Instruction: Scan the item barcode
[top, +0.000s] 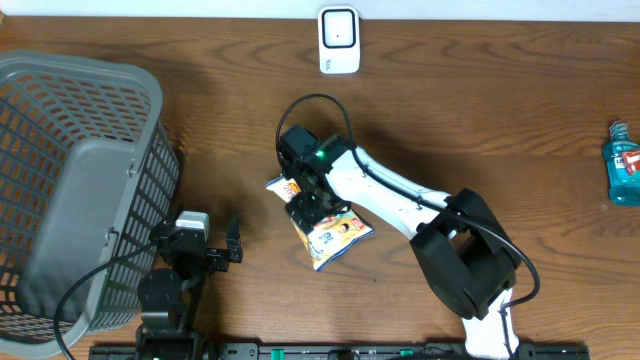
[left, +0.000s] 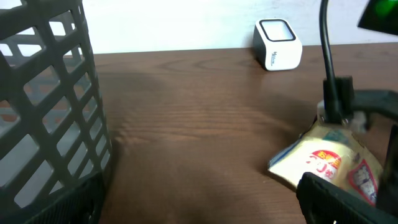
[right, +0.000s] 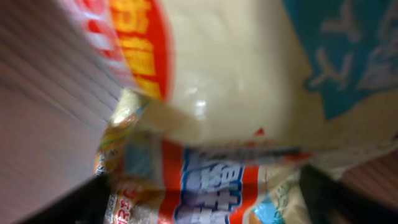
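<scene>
Brown wooden table (top: 480, 110). Snack packet (top: 335, 232) lies flat mid-table, well apart from white scanner (top: 339, 40) at far edge. Right gripper (top: 312, 205) sits directly over packet, fingers spread either side, apparently not pinching; wrist view blurred. Left gripper (top: 232, 245) wide open, empty, beside grey basket (top: 80, 180).

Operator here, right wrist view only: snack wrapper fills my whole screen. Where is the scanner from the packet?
Observer: The white scanner stands at the table's far edge, apart from the snack packet.
Operator: Is the packet lying down?
Observer: It lies on the wood, with the right pincer over the end nearer the scanner.
Operator: And the left arm?
Observer: The left pincer is open and empty, beside the grey basket.
</scene>
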